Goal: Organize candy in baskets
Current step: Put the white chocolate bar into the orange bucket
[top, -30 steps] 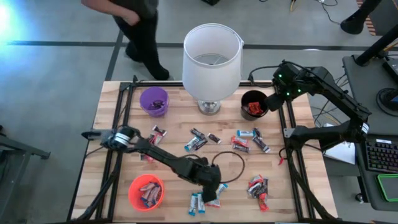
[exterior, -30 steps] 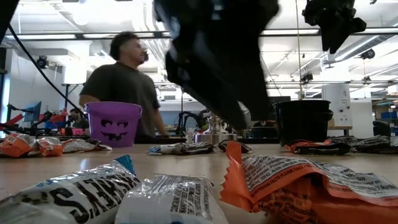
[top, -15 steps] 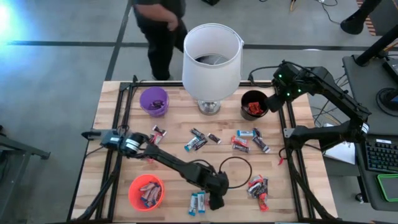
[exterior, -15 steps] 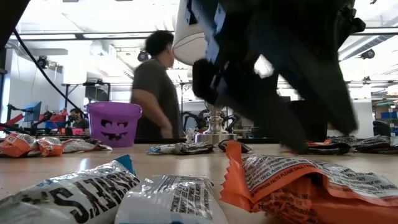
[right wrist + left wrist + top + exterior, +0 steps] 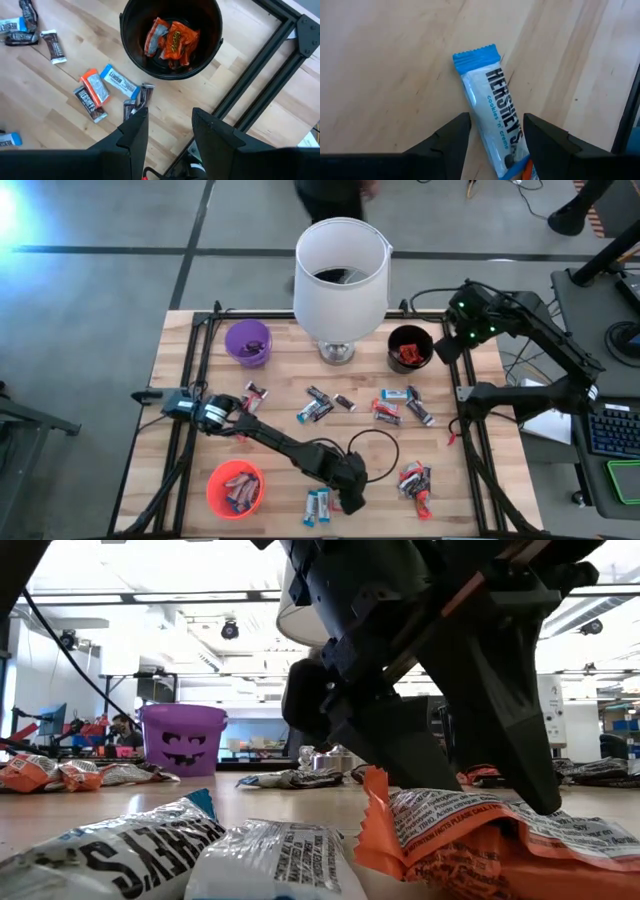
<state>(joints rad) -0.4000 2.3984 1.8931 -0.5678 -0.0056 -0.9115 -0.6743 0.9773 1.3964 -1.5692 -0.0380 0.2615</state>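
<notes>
Candy: a blue-and-white Hershey's Cookies 'n' Creme bar (image 5: 497,122) is lying flat on the wooden table (image 5: 290,380) near its front edge, framed between the spread, empty fingers of my left gripper (image 5: 495,137). I am judging that closing off-centre could pinch only the wrapper's edge, or drag in the orange wrapper just beside it. The left arm is reaching low across the table; the right gripper (image 5: 167,132), released and empty, is hovering beside the black basket (image 5: 172,37).
</notes>
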